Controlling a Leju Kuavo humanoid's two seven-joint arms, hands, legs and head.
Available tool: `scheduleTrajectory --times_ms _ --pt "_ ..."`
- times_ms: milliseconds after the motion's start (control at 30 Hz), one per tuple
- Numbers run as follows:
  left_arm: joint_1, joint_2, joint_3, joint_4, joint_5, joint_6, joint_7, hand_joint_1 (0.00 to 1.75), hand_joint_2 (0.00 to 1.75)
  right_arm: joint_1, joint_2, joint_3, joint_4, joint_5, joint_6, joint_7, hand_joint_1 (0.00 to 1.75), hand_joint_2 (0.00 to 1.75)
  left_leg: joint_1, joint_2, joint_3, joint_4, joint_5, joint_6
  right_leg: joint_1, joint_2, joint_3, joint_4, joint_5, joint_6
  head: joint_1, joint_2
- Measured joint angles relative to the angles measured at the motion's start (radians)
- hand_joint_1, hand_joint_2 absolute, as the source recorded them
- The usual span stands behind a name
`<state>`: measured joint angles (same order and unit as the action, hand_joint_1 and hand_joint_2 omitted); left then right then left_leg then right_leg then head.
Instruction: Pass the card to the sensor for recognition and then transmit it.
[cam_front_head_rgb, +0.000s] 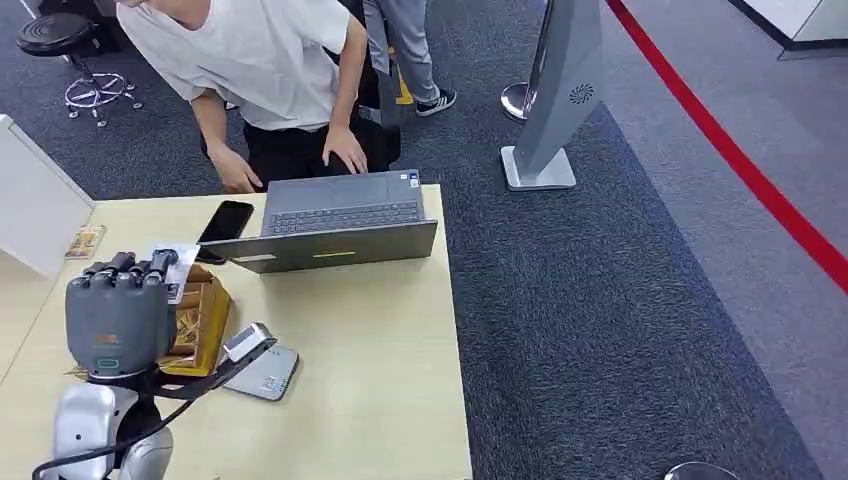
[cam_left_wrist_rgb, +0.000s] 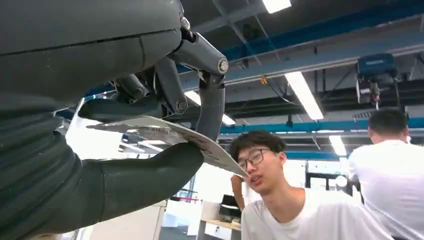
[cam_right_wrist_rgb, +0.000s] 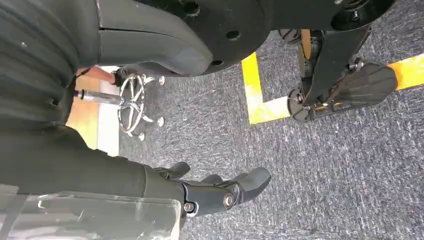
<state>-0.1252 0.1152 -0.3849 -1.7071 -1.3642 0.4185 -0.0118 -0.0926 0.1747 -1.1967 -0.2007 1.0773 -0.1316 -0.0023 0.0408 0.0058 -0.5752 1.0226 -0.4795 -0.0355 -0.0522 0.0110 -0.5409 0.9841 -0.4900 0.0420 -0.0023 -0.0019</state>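
My left hand (cam_front_head_rgb: 118, 310) is raised over the table's left side, its back toward me. It pinches a thin pale card (cam_front_head_rgb: 176, 262) at its fingertips; the left wrist view shows the card (cam_left_wrist_rgb: 170, 135) bent between the thumb (cam_left_wrist_rgb: 150, 175) and the dark fingers (cam_left_wrist_rgb: 210, 105). The grey card sensor (cam_front_head_rgb: 264, 370) lies on the table just right of the hand, below card height. My right hand (cam_right_wrist_rgb: 210, 192) hangs over grey carpet, fingers loosely extended and holding nothing.
A wooden box (cam_front_head_rgb: 200, 322) stands beside my left hand. Behind it are an open laptop (cam_front_head_rgb: 340, 222) and a black phone (cam_front_head_rgb: 226, 220). A person in a white shirt (cam_front_head_rgb: 260, 60) sits beyond the far table edge. A white box (cam_front_head_rgb: 35, 200) stands at the far left.
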Motion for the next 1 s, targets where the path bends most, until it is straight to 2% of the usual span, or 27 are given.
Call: scheduleTrajectory --times_ms 33,133,367,833,1000 --pt "0.004 0.000 -0.007 -0.001 -0.006 -0.014 0.008 1.75 1.75 0.000 0.000 0.000 0.000 0.000 0.000 0.000 0.00 1.75 0.000 0.000 0.000 0.000 0.000 0.000 0.000 0.000 0.000 0.000 0.000 0.000 0.000 0.000" --pt "0.019 -0.005 -0.033 0.007 -0.035 -0.125 0.046 1.75 1.75 0.000 0.003 -0.004 0.000 -0.002 0.005 0.000 0.00 1.75 0.000 0.000 0.000 0.000 0.000 0.000 0.000 0.000 0.000 0.000 0.000 0.000 0.000 0.000" --pt "0.042 -0.018 -0.074 0.055 -0.050 -0.128 0.071 1.75 1.75 0.000 0.008 -0.009 0.001 -0.002 0.005 0.001 0.00 1.75 0.000 0.000 0.000 0.000 0.000 0.000 0.000 0.000 0.000 0.000 0.000 0.000 0.000 0.000" --pt "0.049 -0.019 -0.082 0.069 -0.052 -0.129 0.072 1.75 1.75 0.000 0.008 -0.010 0.001 -0.002 0.005 0.001 0.00 1.75 0.000 0.000 0.000 0.000 0.000 0.000 0.000 0.000 0.000 0.000 0.000 0.000 0.000 0.000" --pt "0.055 -0.018 -0.083 0.069 -0.055 -0.157 0.072 1.75 1.75 0.000 0.008 -0.010 0.001 -0.008 0.006 0.001 0.00 1.75 0.000 0.000 0.000 0.000 0.000 0.000 0.000 0.000 0.000 0.000 0.000 0.000 0.000 0.000"
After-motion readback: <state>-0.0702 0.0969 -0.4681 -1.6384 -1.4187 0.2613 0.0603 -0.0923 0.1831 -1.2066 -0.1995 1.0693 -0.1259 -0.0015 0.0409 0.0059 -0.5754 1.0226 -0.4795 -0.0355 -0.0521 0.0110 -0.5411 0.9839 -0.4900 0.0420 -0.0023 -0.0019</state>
